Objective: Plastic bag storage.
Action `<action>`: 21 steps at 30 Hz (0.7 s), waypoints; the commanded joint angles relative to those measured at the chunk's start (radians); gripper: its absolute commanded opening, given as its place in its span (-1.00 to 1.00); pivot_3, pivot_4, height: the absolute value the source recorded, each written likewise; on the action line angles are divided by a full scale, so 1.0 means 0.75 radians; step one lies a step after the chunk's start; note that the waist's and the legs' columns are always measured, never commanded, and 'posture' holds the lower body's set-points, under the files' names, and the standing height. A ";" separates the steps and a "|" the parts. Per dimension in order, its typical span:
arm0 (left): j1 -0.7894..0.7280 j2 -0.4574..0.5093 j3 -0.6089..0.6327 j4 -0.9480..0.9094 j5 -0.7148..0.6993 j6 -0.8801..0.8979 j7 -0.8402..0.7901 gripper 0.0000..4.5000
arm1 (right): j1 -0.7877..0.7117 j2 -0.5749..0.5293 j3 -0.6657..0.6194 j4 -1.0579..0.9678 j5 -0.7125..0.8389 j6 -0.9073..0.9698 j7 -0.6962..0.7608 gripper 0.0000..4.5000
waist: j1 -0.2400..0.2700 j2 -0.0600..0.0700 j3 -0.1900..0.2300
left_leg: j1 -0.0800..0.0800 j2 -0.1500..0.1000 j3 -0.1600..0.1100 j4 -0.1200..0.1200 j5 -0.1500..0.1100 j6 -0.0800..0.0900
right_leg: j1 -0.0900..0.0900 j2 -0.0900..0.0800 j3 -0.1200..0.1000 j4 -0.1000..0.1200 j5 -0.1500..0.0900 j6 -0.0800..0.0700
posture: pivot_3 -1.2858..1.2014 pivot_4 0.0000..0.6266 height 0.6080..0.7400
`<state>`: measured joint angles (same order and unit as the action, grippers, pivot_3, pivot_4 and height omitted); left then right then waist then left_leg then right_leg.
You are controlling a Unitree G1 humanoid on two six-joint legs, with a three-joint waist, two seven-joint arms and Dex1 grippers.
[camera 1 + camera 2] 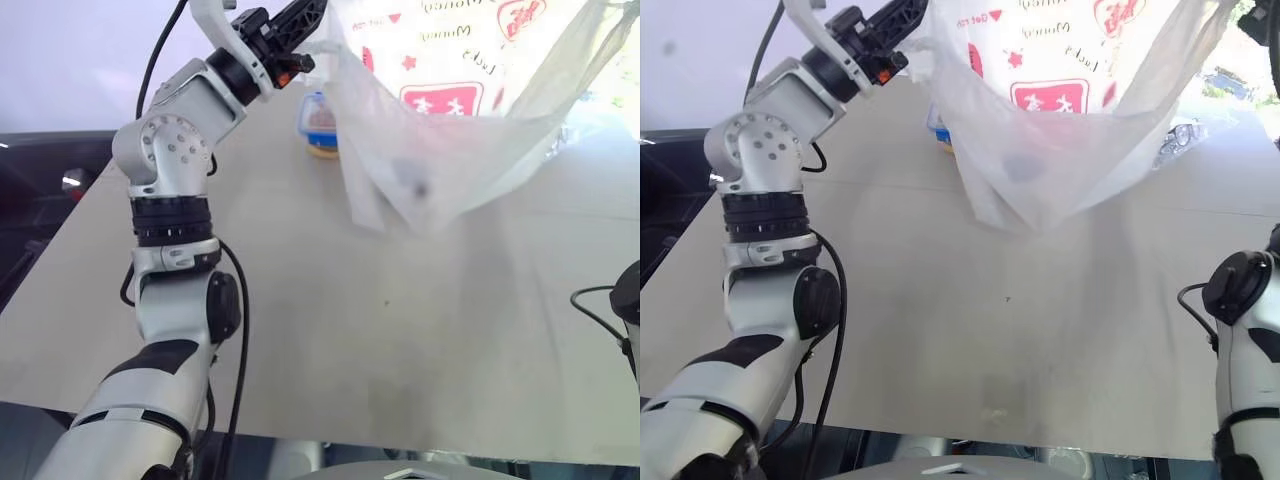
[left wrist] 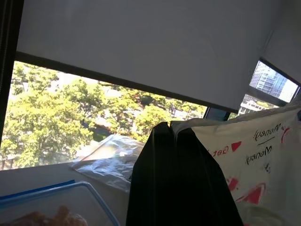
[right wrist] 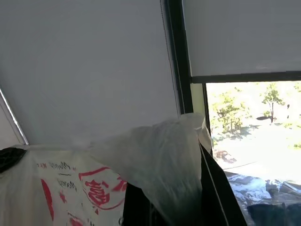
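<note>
The plastic bag [image 1: 450,110], translucent white with red print, hangs stretched wide above the table [image 1: 400,330], its lowest fold just over the surface. My left gripper [image 1: 318,10] is shut on the bag's left top edge; in the left wrist view the black fingers [image 2: 176,179] pinch the printed film [image 2: 254,165]. My right gripper [image 3: 203,155] is shut on the bag's other top corner, and the film [image 3: 160,165] drapes over its dark fingers.
A blue-lidded box [image 1: 320,120] with brownish contents stands on the table behind the bag's left side. A clear bag with shiny contents [image 1: 1185,135] lies at the far right, near the window. The pale tabletop stretches wide in front of the hanging bag.
</note>
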<state>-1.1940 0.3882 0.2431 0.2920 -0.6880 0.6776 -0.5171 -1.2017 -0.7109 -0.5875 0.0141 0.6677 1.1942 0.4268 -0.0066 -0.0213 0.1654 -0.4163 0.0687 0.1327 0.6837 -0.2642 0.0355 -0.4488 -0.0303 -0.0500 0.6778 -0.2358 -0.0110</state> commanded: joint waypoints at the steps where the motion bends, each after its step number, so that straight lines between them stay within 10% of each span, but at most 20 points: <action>1: -0.009 0.020 0.014 -0.067 -0.002 -0.023 -0.032 -1.00 | 0.043 -0.065 -0.139 -0.171 0.125 0.142 -0.059 -0.99 | -0.001 0.000 0.000 | 0.000 0.000 0.000 -0.001 0.000 0.000 | 0.000 -0.002 0.000 0.000 0.000 0.000 | 0.03 -0.52 1.00; 14: 0.746 0.076 -0.186 -0.643 0.032 0.091 -0.100 -1.00 | 1.335 0.062 -0.091 -1.105 0.432 0.225 0.023 -0.99 | -0.006 0.002 -0.002 | 0.004 0.001 -0.002 0.003 0.000 0.000 | 0.006 -0.003 0.003 0.001 -0.001 0.002 | 0.03 -0.52 1.00; 21: 1.098 0.149 -0.257 -0.745 0.137 -0.037 -0.194 0.44 | 1.793 -0.082 0.198 -0.979 -0.051 -0.318 0.129 -0.75 | -0.007 0.000 -0.002 | 0.025 0.000 -0.001 0.002 -0.003 0.006 | 0.024 -0.001 0.006 0.000 -0.006 0.008 | 0.03 -0.52 1.00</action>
<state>-0.3857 0.4822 0.0459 -0.1994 -0.6026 0.6979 -0.6404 0.1224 -0.7490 -0.4500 -0.7217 0.7002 1.0760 0.4943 -0.0122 -0.0214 0.1640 -0.3977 0.0684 0.1320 0.6849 -0.2664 0.0404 -0.4312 -0.0309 -0.0458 0.6779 -0.2400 -0.0048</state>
